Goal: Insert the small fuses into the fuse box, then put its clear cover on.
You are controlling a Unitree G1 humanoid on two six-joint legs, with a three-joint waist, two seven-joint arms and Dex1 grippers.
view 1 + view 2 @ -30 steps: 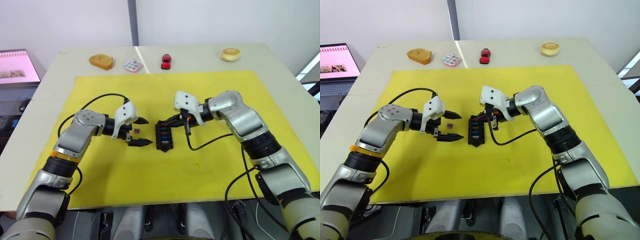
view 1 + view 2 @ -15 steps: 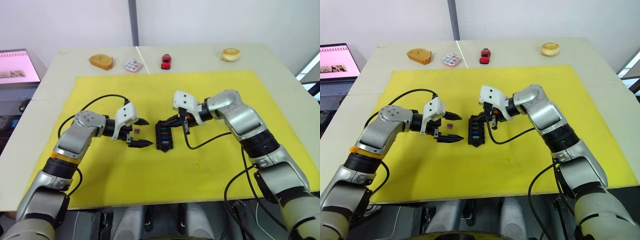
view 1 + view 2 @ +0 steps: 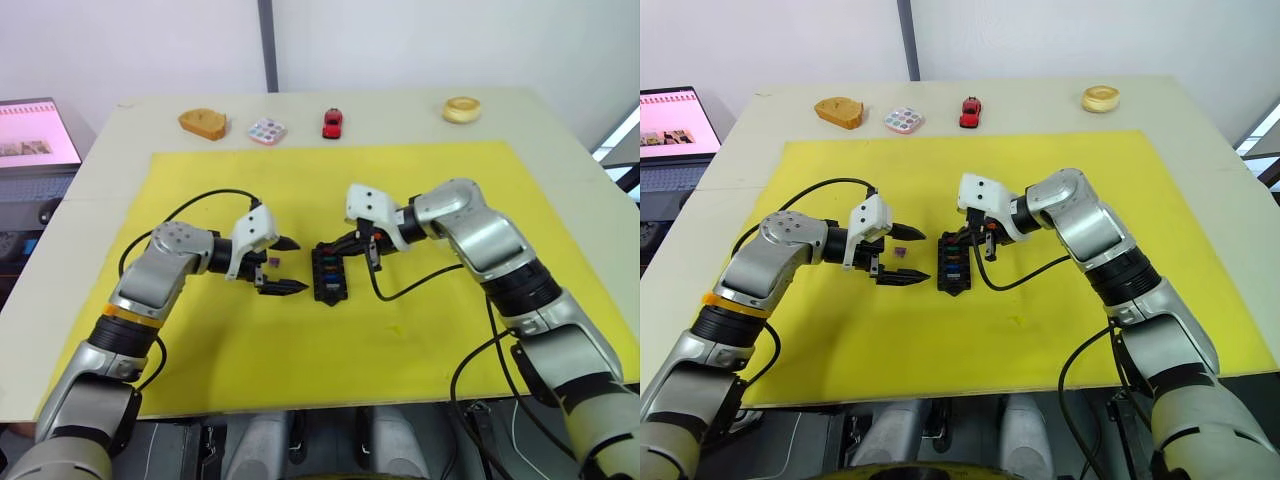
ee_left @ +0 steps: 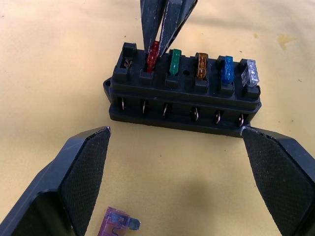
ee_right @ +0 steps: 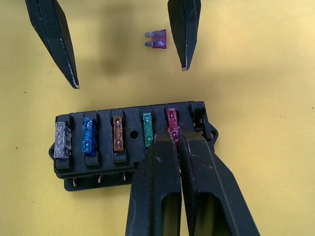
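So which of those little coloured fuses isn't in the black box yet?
The purple fuse. It lies flat on the yellow mat between the open left pincer's fingers, while the other five stand in the fuse box.

We see a black plastic fuse box (image 4: 183, 101) on a plain yellow mat (image 3: 400, 330), our clear, blue, amber, green and red blade fuses (image 5: 117, 133) slotted in a row, a translucent purple fuse (image 5: 158, 39) lying loose, our black-fingered left gripper (image 3: 280, 265) and right gripper (image 5: 177, 142).

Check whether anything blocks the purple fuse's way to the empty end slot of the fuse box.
Nothing lies on the mat between the purple fuse and the fuse box. The right gripper, shut on the red fuse, crowds the empty end slot beside it.
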